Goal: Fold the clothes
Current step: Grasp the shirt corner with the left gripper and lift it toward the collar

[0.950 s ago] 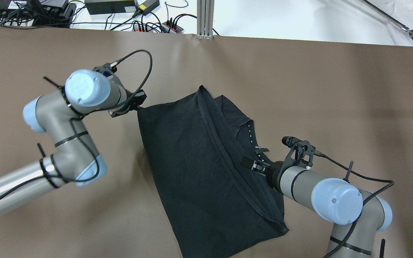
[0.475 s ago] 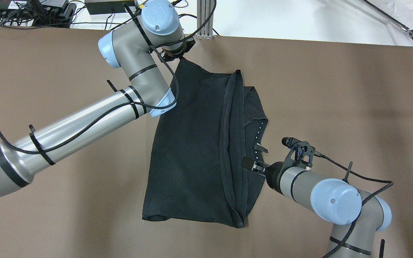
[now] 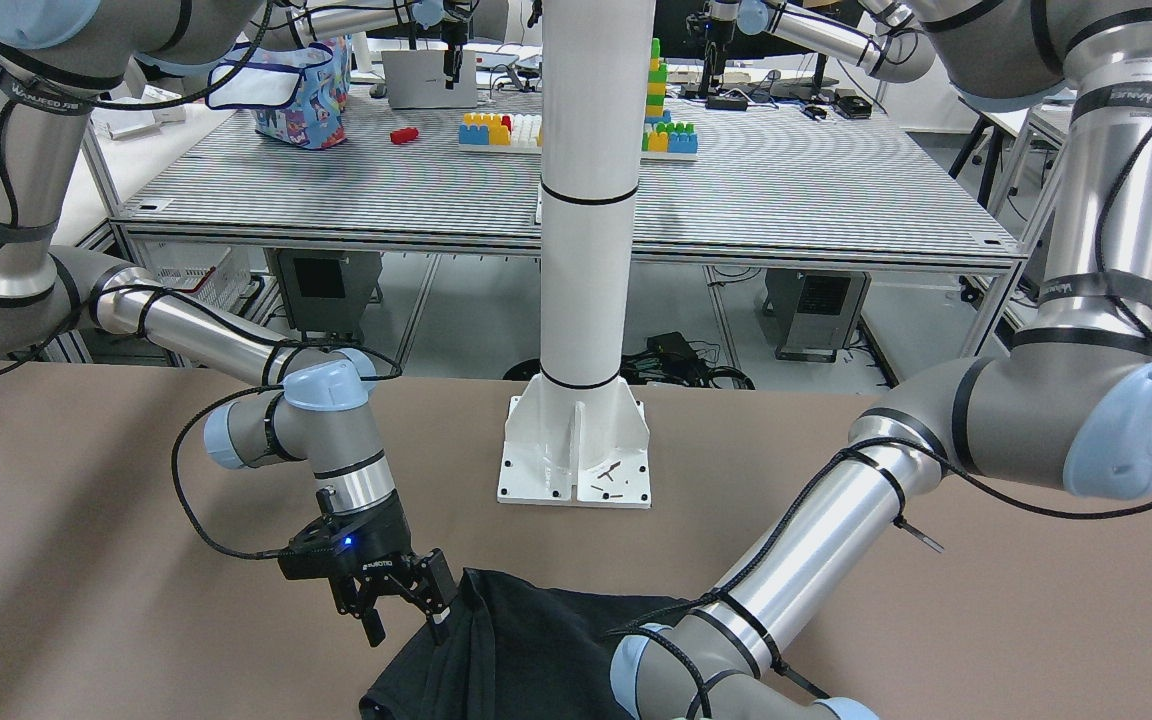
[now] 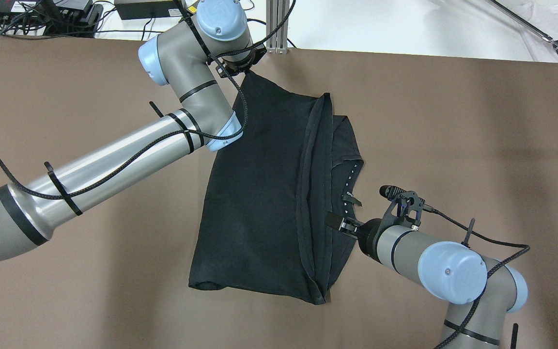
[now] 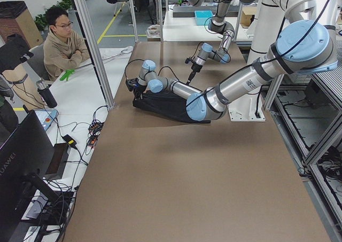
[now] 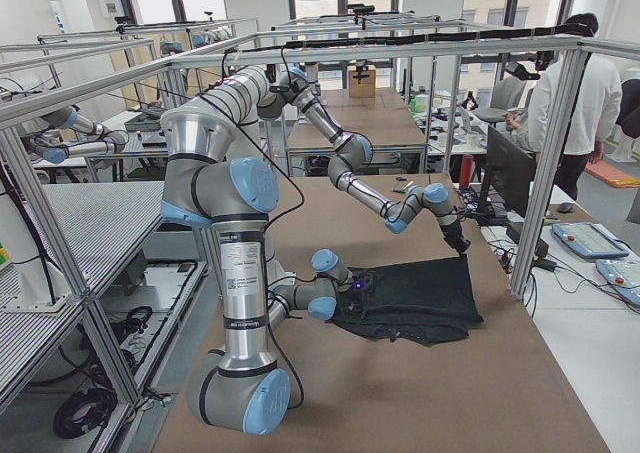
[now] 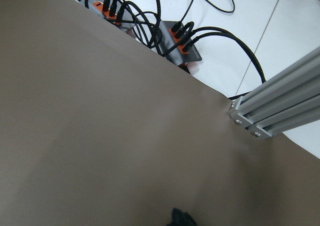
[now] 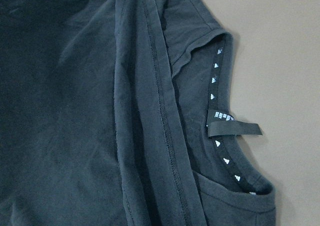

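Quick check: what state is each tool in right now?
Left tool: closed on a corner of the black garment.
Right tool: open, at the garment's collar edge, gripping nothing.

A robotics lab: aluminium-framed benches (image 3: 786, 190) (other robot arms (image 3: 836, 35) behind).

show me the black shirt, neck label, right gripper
black shirt (image 4: 259, 194): overhead exterior, top layer's middle
neck label (image 8: 232, 128): right wrist view, folded tab
right gripper (image 3: 406, 628): front-facing view, between the fingers
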